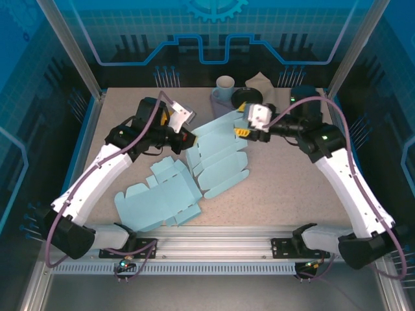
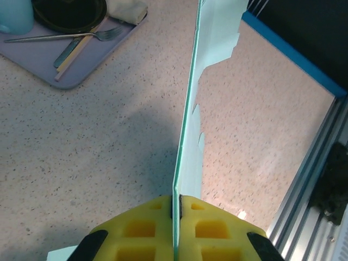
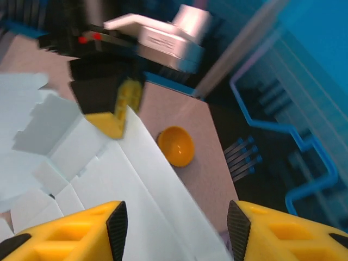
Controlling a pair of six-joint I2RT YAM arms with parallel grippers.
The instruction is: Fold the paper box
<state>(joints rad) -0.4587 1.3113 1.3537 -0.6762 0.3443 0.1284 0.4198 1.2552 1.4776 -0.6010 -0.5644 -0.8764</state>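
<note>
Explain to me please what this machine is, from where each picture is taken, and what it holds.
These are two robot arms bolted at the table's near edge. One camera looks down from above; one sits on each wrist. The left gripper is shut on the edge of a light blue paper box blank; the right gripper stands open around that sheet. Another flat blank lies near the arms. At the far edge, a tray holds a fork, a dark plate and a mug.

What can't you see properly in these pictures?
- Top view: what is inside the light blue cup is too small to tell.
- Left wrist view: the paper box sheet shows edge-on, so its folds are hidden.
- Right wrist view: motion blur smears the sheet and the left gripper.
</note>
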